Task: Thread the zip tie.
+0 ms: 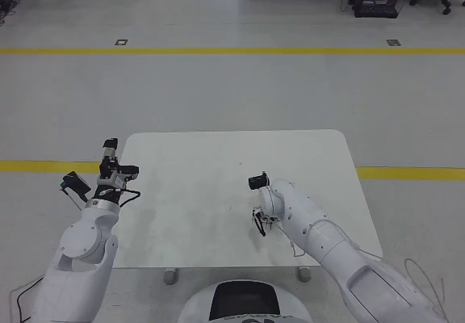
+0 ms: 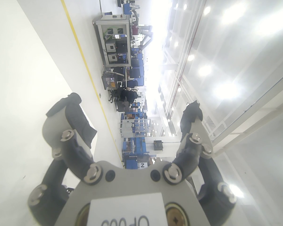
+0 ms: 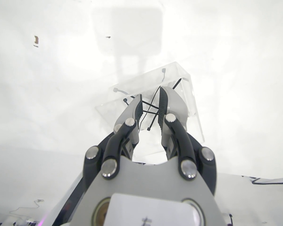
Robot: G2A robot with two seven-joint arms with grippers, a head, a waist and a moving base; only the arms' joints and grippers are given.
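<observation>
Your right gripper [image 3: 150,102], narrowly parted, hangs over zip ties [image 3: 149,128] in the clear box [image 3: 194,109]; left gripper [image 2: 133,102], spread wide, sits beside the table [image 1: 216,161] edge.

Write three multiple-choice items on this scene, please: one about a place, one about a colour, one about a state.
1. Where do the zip ties lie?
A) in a clear box on the table
B) on the floor
C) on a chair

2. Which colour have most of the zip ties?
A) red
B) black
C) yellow

3. In what state is the left gripper?
A) open and empty
B) shut on a zip tie
C) shut on the box

Answers:
1 A, the ties lie within its clear walls.
2 B, most strands are black and a few are pale.
3 A, its jaws stand wide apart with nothing between them.
</observation>
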